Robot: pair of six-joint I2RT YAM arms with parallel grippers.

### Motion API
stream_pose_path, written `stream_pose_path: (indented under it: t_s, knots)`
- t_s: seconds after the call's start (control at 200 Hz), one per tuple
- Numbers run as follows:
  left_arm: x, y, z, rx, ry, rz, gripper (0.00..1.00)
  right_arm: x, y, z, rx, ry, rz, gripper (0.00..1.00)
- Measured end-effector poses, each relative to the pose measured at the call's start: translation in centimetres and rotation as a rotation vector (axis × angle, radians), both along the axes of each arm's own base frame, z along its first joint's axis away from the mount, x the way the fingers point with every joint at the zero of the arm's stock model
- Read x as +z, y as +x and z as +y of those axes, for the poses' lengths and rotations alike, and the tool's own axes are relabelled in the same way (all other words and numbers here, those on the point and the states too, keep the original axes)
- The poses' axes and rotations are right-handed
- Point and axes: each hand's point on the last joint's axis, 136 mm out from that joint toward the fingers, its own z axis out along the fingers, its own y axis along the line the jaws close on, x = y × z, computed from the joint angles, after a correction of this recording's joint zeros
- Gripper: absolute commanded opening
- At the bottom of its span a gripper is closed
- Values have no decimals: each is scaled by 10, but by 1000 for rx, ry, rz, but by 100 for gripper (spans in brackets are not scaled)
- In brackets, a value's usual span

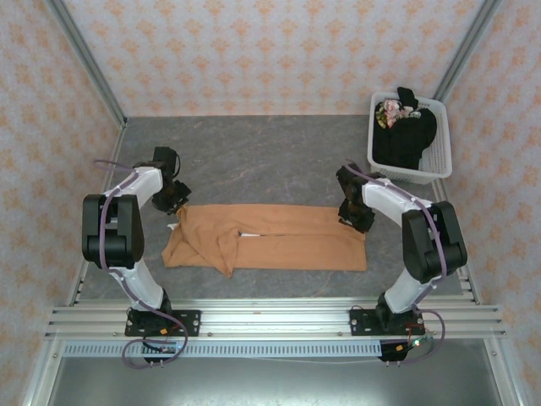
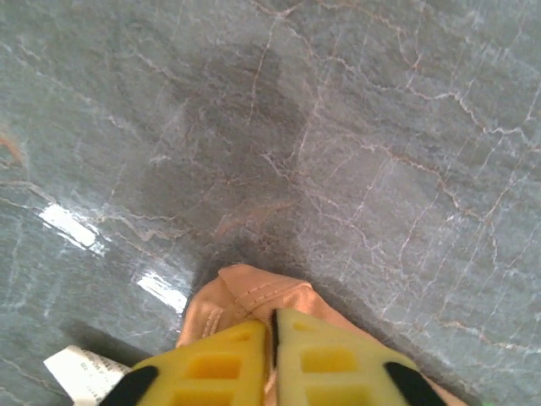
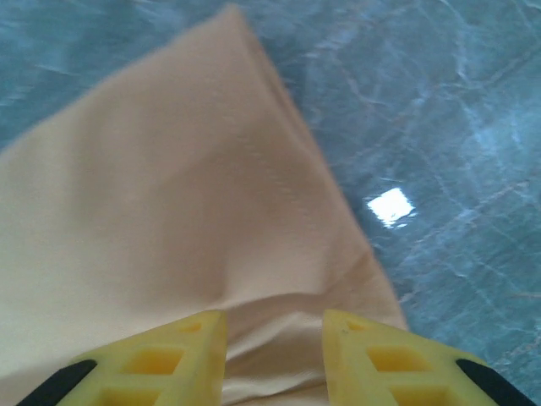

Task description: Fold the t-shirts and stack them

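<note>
My left gripper (image 2: 272,326) is clamped on the end of the orange shirt (image 1: 279,241) farthest from the basket (image 1: 410,175), so I'd close my spread right gripper (image 3: 275,317) squarely on the basket-side end, holding the cloth taut.

Left gripper (image 2: 273,338) fingers together, right gripper (image 3: 275,342) fingers apart, both wrists low.

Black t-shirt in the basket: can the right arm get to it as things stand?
Probably yes. The black t-shirt lies heaped in the open-topped basket, just past the right end effector, bare table between. Its fingers stand open over the orange t-shirt.
</note>
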Motion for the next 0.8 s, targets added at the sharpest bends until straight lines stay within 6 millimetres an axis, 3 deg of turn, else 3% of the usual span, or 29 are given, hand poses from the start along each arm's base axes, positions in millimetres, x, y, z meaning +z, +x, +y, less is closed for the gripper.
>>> stream_pose_path:
  t_s: [0.39, 0.54, 0.651, 0.721, 0.801]
  knots:
    - [35, 33, 5, -69, 38, -79, 0, -13, -5, -15, 3, -69, 40, 34]
    - [32, 43, 6, -102, 47, -64, 0, -14, -4, -15, 8, -70, 40, 34]
    - [15, 43, 11, -121, 69, -10, 26, -14, -4, -15, 12, -69, 40, 34]
    - [8, 40, 15, -128, 93, 23, 51, -14, -4, -15, 15, -68, 40, 35]
    - [9, 37, 21, -128, 127, 37, 56, -13, -3, -15, 25, -68, 40, 36]
